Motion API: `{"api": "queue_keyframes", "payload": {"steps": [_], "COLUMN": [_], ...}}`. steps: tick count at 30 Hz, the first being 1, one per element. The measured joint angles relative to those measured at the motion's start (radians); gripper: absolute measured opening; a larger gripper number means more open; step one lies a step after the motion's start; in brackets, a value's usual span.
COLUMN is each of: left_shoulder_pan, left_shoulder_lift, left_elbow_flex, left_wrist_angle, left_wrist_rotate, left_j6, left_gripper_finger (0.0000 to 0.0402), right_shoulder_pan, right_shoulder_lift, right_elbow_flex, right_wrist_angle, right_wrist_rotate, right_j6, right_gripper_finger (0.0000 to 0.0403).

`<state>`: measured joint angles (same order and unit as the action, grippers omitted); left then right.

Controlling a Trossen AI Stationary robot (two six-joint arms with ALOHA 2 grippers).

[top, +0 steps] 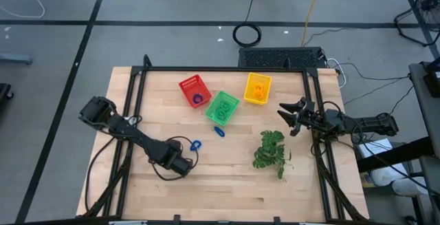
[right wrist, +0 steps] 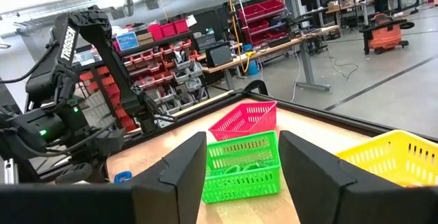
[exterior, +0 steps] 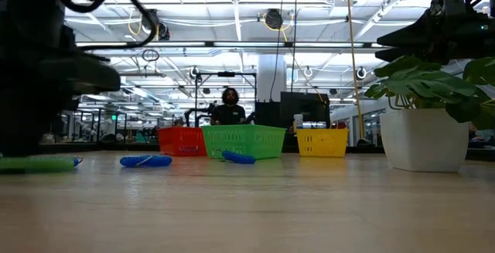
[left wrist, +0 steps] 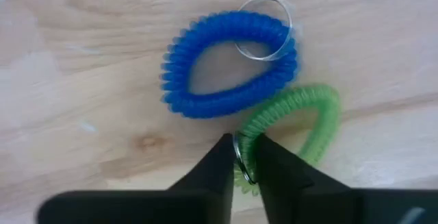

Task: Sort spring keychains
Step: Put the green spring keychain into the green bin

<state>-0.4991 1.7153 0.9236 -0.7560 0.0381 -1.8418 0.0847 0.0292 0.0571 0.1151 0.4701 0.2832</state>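
Note:
In the left wrist view a green spring keychain (left wrist: 301, 118) lies on the wood beside a blue one (left wrist: 229, 63) that carries a metal ring. My left gripper (left wrist: 241, 147) is over the table's near left part and is shut on the green keychain. The low view shows that green coil (exterior: 39, 162) flat on the table. A second blue keychain (top: 219, 131) lies in front of the green basket. My right gripper (top: 287, 120) hangs open near the right edge, beyond the plant, touching nothing. My left gripper pinches the green keychain between its two fingers at the end nearest them, where a thin metal ring (left wrist: 239, 157) shows between the fingertips. The fingers come from above, pointing down. The rest of the coil lies on the table, curving away beside the blue keychain.
Red basket (top: 194, 91), green basket (top: 222, 108) and yellow basket (top: 258, 88) stand in a row on the far half, each with keychains inside. A leafy plant in a white pot stands right of the middle. Bare wood runs along the near edge. A person stands beyond the table (exterior: 230, 106).

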Motion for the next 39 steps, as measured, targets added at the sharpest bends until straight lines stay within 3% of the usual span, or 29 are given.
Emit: {"api": "queue_keyframes", "payload": {"steps": [4,18,21,29,39], "left_shoulder_pan": [-0.006,-0.005,-0.008,0.009,0.084], "left_shoulder_lift": [0.000,0.004,0.010,0.004,0.004], "left_elbow_flex": [-0.002,0.022,0.062,0.186,0.387], "left_wrist_angle": [0.020,0.001,-0.025,-0.118,-0.354], "left_wrist_rotate": [-0.005,0.025,0.083,0.084,0.067], "left_j6": [0.024,0.077,0.111,0.291,0.616], "left_gripper_finger": [0.0014,0.0010,0.0010,0.0010,0.0010], "right_shoulder_pan": [0.000,0.000,0.000,0.000,0.000], "right_shoulder_lift": [0.000,0.000,0.000,0.000,0.000], "right_elbow_flex": [0.000,0.000,0.000,0.000,0.000], "right_wrist_angle": [0.000,0.000,0.000,0.000,0.000], "right_wrist_rotate": [0.000,0.000,0.000,0.000,0.000], "right_j6": [0.000,0.000,0.000,0.000,0.000], "right_gripper_finger": [0.0171,0.0171,0.0171,0.0171,0.0171]}}
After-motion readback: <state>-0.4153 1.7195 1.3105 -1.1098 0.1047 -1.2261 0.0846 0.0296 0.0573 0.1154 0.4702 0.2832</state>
